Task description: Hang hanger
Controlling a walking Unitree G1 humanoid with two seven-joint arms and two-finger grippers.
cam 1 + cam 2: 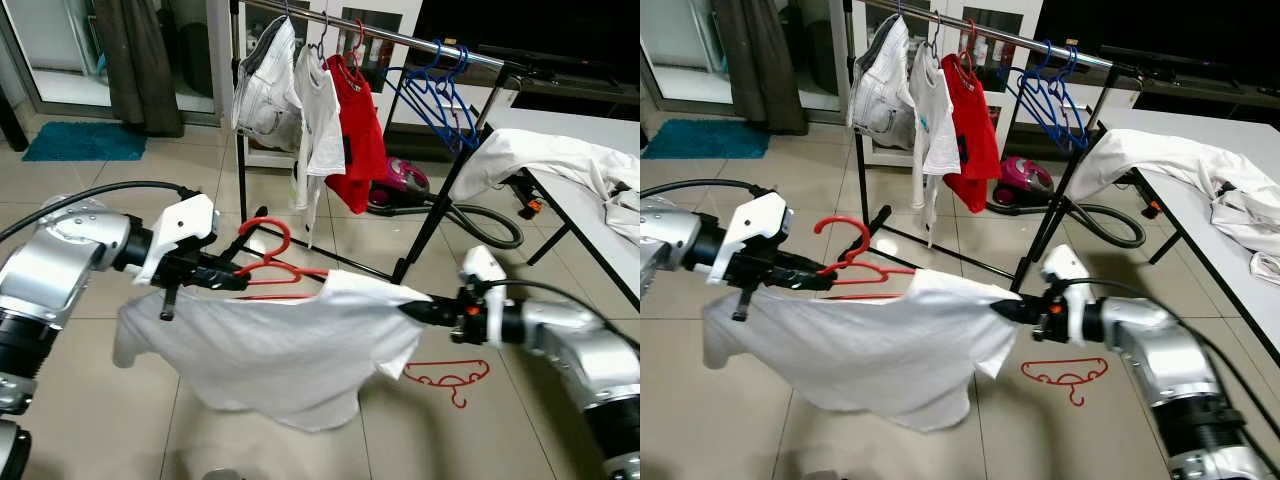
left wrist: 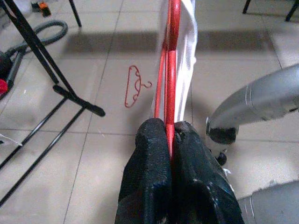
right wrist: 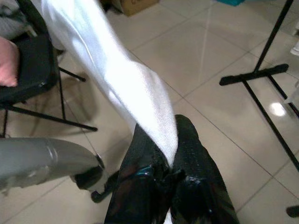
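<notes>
My left gripper (image 1: 238, 281) is shut on a red plastic hanger (image 1: 268, 262), whose hook curls up just past the fingertips; the left wrist view has the red hanger (image 2: 170, 70) pinched between the black fingers (image 2: 152, 172). A white T-shirt (image 1: 285, 352) hangs from that hanger and sags between both arms. My right gripper (image 1: 412, 311) is shut on the shirt's right edge, and the white T-shirt (image 3: 126, 88) runs out from between its fingers (image 3: 196, 172). Behind stands the black clothes rack (image 1: 400, 40) with its silver rail.
On the rail hang white and red garments (image 1: 320, 120) and blue hangers (image 1: 440, 100). A second red hanger (image 1: 447, 376) lies on the tiled floor. A white table (image 1: 600, 200) with clothes stands at the right. A vacuum cleaner (image 1: 400, 180) sits under the rack.
</notes>
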